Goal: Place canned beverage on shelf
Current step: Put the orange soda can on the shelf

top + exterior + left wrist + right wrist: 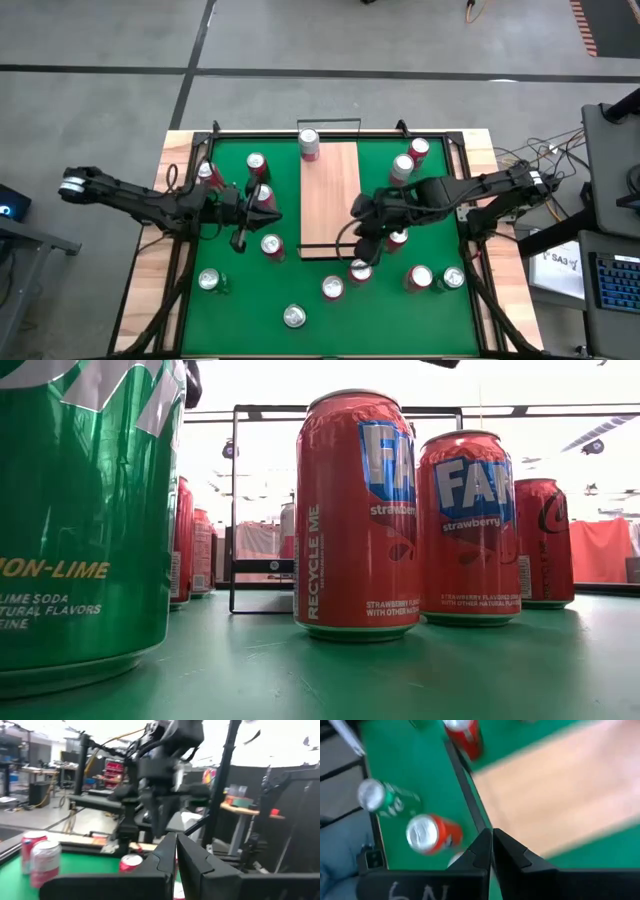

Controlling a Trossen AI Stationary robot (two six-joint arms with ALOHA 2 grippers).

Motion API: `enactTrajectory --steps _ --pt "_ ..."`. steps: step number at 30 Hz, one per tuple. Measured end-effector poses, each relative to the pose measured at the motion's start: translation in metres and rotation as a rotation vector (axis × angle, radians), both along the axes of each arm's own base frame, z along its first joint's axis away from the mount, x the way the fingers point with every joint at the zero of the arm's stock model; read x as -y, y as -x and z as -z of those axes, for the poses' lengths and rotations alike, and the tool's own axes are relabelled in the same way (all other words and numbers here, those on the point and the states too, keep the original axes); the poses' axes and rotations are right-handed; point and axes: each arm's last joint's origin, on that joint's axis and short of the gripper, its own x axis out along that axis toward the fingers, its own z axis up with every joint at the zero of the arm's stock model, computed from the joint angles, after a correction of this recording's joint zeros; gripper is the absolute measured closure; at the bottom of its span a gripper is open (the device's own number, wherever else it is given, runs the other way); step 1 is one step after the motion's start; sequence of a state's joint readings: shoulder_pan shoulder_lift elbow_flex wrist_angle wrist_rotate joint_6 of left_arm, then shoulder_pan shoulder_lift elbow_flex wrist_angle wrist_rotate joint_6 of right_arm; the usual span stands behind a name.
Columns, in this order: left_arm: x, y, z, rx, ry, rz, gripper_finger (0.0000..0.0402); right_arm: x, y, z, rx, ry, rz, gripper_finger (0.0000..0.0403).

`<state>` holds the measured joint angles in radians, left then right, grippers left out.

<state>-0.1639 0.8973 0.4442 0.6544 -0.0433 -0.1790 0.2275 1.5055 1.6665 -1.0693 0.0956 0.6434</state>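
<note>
Red cans (358, 270) well below right gripper (362, 243), fingers pressed together, empty, beside pale wood-grain shelf (330, 195).

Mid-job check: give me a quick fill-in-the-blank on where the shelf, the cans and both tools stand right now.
1. The shelf carries exactly ____ can, at its far end.
2. Both tools are ____, holding nothing.
3. The right tool hovers by the shelf's ____ long edge.
4. The left tool is over the ____ mat.

Missing words: one; shut; right; green
</note>
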Motion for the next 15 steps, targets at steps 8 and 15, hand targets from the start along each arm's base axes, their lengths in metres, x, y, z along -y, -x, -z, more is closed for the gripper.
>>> enactTrajectory --steps 8,15 --pt "0.008 -0.005 0.001 0.036 0.009 0.035 0.0402 0.001 0.027 0.012 -0.315 -0.141 0.298 0.0394" --pt "0.007 0.0 -0.005 0.07 0.007 0.033 0.0402 -0.002 0.033 0.014 -0.405 -0.229 0.379 0.0394"
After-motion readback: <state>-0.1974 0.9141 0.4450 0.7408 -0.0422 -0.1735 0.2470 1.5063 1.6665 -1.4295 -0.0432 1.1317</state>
